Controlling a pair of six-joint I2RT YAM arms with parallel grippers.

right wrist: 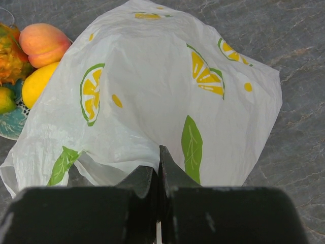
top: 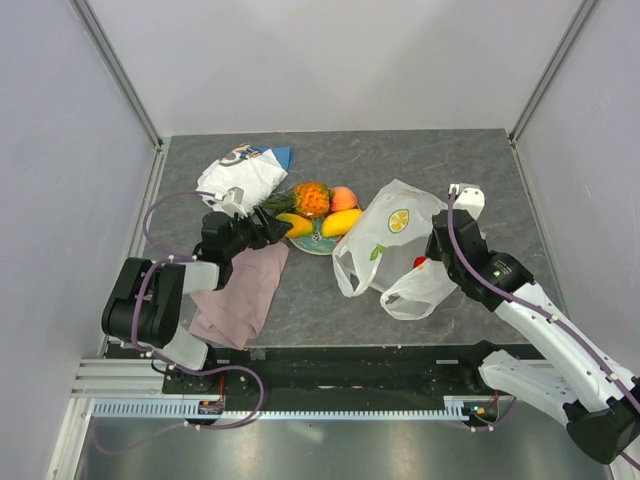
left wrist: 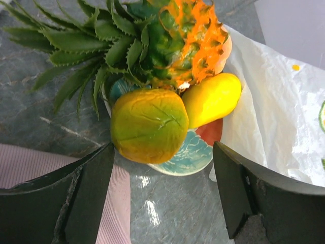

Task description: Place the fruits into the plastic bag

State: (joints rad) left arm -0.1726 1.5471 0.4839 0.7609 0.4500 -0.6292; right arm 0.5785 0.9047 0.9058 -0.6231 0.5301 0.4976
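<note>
Fruits, five.
- One pineapple [left wrist: 195, 43], its crown tips cut off by the frame.
- Two mangoes: near mango [left wrist: 149, 124] just ahead between the released, wide-spread jaws of the left gripper [left wrist: 163, 168], untouched; far mango [left wrist: 212, 97] beyond.
- One peach [right wrist: 43, 43].
- These four lie on one plate [left wrist: 190, 155].
- One red piece [top: 421, 263], mostly hidden against the plastic bag [right wrist: 152, 91].

The bag lies directly ahead of the right gripper [right wrist: 158, 157], whose jaws are clenched. Whether they pinch any film cannot be made out.

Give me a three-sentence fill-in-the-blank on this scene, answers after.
1. The left tool stands ___, facing the mangoes.
2. The right tool is ___ on the plastic bag.
3. The mangoes lie on a round ___.
Missing words: open; shut; plate.
</note>
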